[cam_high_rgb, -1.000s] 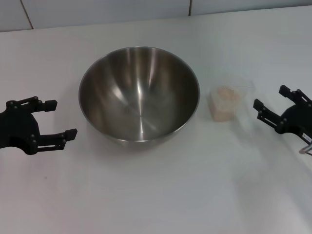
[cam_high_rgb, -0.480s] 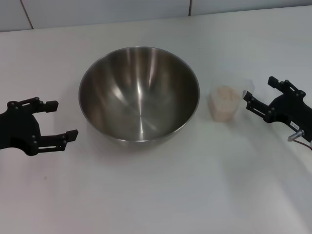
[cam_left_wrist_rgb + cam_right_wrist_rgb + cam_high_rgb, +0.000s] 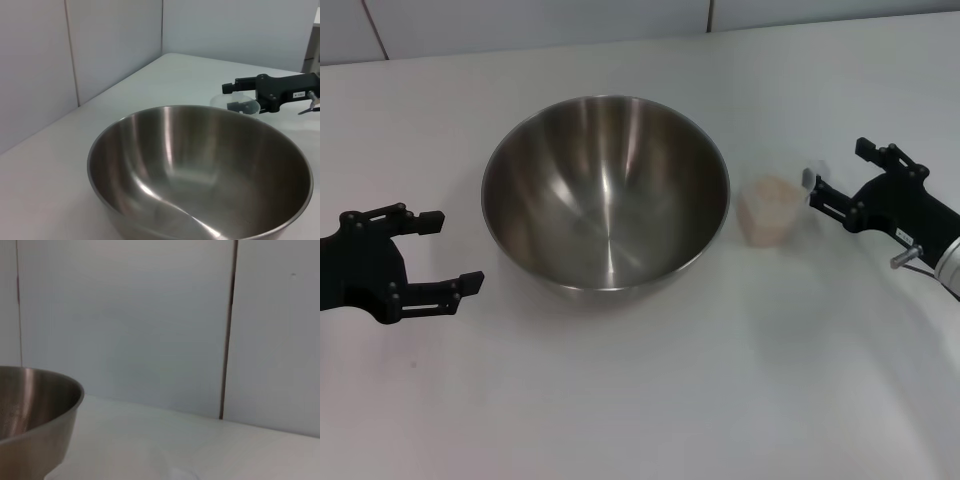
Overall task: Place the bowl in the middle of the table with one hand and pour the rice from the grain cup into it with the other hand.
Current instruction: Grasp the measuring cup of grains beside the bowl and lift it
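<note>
Head cam looks steeply down on the bowl (image 3: pixel 606 192) from the near side, whole table (image 3: pixel 640 400) in frame. Left wrist cam sits low and close at the bowl's left, facing across it. Right wrist cam, low at its right, shares only the bowl's rim (image 3: pixel 35 405), wall behind.

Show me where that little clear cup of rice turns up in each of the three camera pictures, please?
Head view: the grain cup stands on the table, between the bowl and the open right gripper.
Left wrist view: only the grain cup's clear rim shows, just past the bowl's far edge, at the right gripper.
Right wrist view: the cup cannot be made out.
Shared landmark: the bowl, present in all three.
</note>
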Robot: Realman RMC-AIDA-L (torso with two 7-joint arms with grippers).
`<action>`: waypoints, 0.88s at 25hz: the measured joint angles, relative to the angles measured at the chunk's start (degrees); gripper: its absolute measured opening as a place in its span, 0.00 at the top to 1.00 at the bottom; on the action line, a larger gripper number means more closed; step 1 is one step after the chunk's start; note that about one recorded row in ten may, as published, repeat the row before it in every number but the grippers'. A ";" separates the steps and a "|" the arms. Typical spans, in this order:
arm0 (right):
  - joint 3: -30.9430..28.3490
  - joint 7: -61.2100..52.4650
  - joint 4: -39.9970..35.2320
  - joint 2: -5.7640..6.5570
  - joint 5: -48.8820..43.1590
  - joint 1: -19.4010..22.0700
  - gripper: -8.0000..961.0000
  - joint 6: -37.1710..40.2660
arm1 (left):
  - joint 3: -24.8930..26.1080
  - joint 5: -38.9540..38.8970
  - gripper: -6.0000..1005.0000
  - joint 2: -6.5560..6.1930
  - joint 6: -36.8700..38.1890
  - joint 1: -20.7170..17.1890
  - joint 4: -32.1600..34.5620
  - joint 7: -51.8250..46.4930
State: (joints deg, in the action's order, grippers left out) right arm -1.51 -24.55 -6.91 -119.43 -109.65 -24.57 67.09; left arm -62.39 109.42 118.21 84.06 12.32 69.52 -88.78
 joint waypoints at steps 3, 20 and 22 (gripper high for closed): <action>-0.10 0.51 0.51 0.00 1.38 -0.10 0.26 0.49 | -0.01 0.00 0.14 0.00 0.05 0.20 0.00 -0.03; -0.43 2.68 1.78 -0.07 3.31 0.83 0.62 3.07 | -0.01 0.07 0.14 0.00 0.31 0.61 0.00 -0.04; -0.77 2.89 1.82 -0.09 3.31 0.89 0.67 3.79 | -0.01 0.08 0.14 0.00 0.31 0.61 0.00 -0.03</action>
State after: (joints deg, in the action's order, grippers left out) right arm -2.28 -21.66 -5.09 -119.51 -106.34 -23.68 70.88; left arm -62.40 109.51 118.21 84.37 12.93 69.52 -88.81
